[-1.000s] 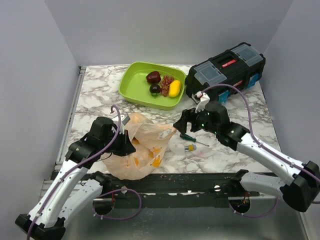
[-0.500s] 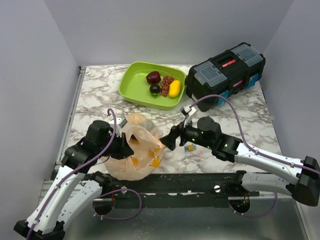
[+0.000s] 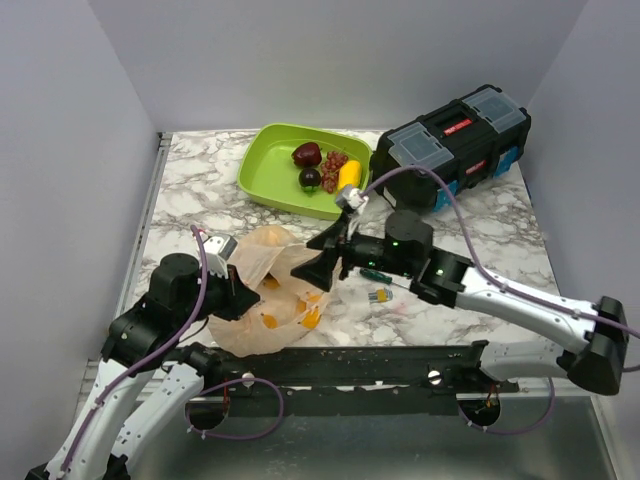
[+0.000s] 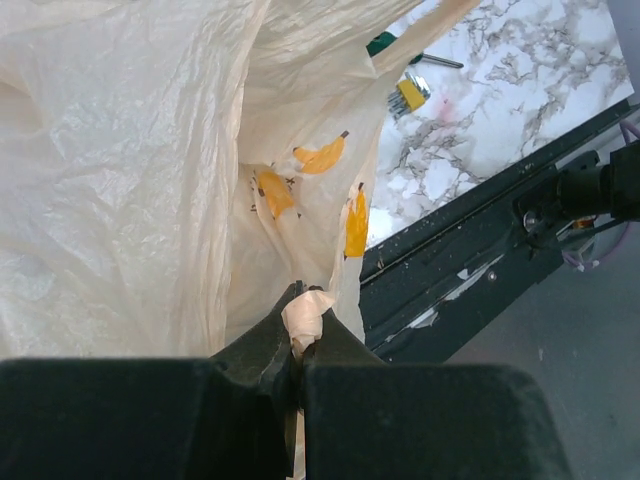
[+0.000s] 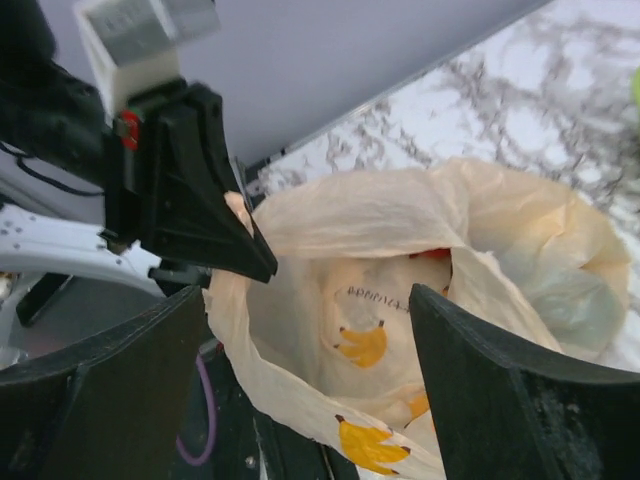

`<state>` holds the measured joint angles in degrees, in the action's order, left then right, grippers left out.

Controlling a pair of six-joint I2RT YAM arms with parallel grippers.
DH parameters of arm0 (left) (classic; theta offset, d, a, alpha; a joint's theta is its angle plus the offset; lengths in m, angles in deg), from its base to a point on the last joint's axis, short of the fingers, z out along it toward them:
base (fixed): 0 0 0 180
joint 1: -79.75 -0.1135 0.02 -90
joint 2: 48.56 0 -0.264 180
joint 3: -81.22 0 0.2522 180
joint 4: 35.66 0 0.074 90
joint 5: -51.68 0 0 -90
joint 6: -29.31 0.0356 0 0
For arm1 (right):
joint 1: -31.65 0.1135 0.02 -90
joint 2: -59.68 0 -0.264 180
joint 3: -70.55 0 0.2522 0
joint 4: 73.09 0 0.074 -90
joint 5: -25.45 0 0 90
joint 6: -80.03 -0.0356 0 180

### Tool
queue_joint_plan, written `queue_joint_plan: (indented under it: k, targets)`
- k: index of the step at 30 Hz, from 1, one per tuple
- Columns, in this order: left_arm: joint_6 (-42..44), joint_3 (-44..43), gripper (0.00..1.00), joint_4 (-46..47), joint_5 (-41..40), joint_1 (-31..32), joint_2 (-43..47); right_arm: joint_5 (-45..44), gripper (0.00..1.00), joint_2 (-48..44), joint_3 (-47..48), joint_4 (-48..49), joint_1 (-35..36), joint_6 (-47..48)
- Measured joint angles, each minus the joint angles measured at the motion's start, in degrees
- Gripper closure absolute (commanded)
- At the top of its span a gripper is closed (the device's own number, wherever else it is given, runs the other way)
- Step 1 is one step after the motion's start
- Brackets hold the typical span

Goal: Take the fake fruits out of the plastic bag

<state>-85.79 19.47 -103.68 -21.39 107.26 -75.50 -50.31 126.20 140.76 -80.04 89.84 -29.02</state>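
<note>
The pale-orange plastic bag [image 3: 283, 268] with banana prints lies at the table's front left, its mouth open towards the right. My left gripper [image 3: 247, 302] is shut on a fold of the bag's rim [image 4: 305, 318] and holds it up. My right gripper [image 3: 327, 263] is open and empty at the bag's mouth, its fingers [image 5: 470, 380] on either side of the opening [image 5: 390, 300]. A small red-orange patch [image 5: 432, 254] shows inside the bag. A dark red fruit [image 3: 307, 154], a dark purple one [image 3: 311, 178], a grape bunch [image 3: 333, 164] and a yellow fruit [image 3: 348, 176] lie in the lime-green tray [image 3: 262, 172].
A black toolbox [image 3: 450, 140] stands at the back right beside the tray. A green-handled screwdriver [image 3: 377, 274] and a small yellow-and-blue item [image 3: 380, 295] lie on the marble under my right arm. The black front rail [image 4: 470, 250] runs just in front of the bag.
My right gripper has moved left from above the screwdriver to the bag's mouth. My left gripper has risen a little with the bag's rim, which has widened the opening.
</note>
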Motion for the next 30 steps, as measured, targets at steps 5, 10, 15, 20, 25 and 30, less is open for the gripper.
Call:
queue_joint_plan:
  k: [5, 10, 15, 20, 25, 30]
  targets:
    - [0.0, 0.0, 1.0, 0.3, -0.7, 0.0, -1.4, 0.4, 0.34, 11.0, 0.5, 0.9, 3.0, -0.4]
    - [0.0, 0.1, 1.0, 0.4, -0.8, 0.0, -2.6, -6.4, 0.7, 20.7, 0.5, 2.2, 7.8, 2.3]
    - [0.0, 0.2, 1.0, 0.6, -0.9, 0.0, -2.6, -16.9, 0.71, 27.3, -2.6, 10.7, 11.3, 3.3]
    - [0.0, 0.2, 1.0, 0.7, -0.9, 0.0, -2.6, -21.4, 0.71, 35.0, -3.6, 21.5, 11.1, 3.8]
    - [0.0, 0.2, 1.0, 0.9, -1.0, 0.0, -2.4, -22.6, 0.7, 43.7, -1.3, 27.5, 11.1, 4.7]
    - [0.0, 0.2, 1.0, 1.0, -1.1, 0.0, -1.2, -28.0, 0.62, 50.2, 2.4, 30.2, 11.1, 5.4]
